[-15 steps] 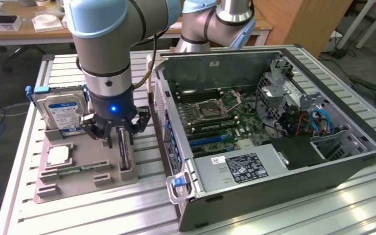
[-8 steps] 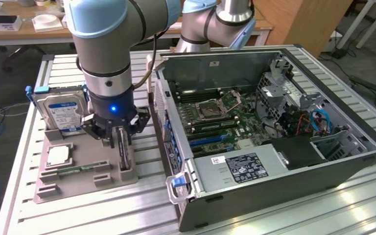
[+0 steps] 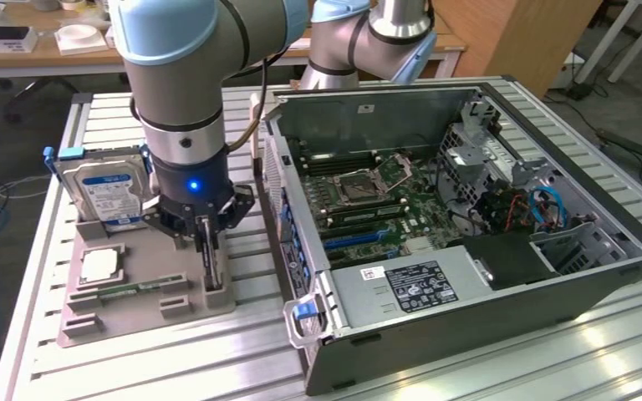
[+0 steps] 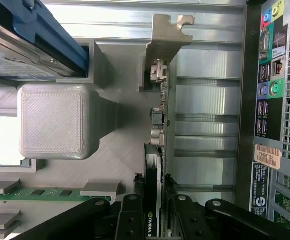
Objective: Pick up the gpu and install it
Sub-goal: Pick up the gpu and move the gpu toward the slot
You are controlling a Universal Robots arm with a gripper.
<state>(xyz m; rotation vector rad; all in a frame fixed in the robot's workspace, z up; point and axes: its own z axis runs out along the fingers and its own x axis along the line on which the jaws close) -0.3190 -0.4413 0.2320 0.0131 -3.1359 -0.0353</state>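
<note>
the gpu [image 3: 211, 271] is stood on edge in the grey holder [image 3: 109, 322] at lower left of the exterior view and is straddled by the jaws. its top edge is hidden. it is clamped.

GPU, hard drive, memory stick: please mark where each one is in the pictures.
gpu [image 4: 158, 120]: wrist view, its upper edge at the connectors.
hard drive [image 3: 107, 192]: exterior view, the blue-white label.
memory stick [image 4: 45, 193]: wrist view, middle of the green board.

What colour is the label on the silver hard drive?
Blue and white. The silver rectangular hard drive's label shows best in the exterior view.
</note>
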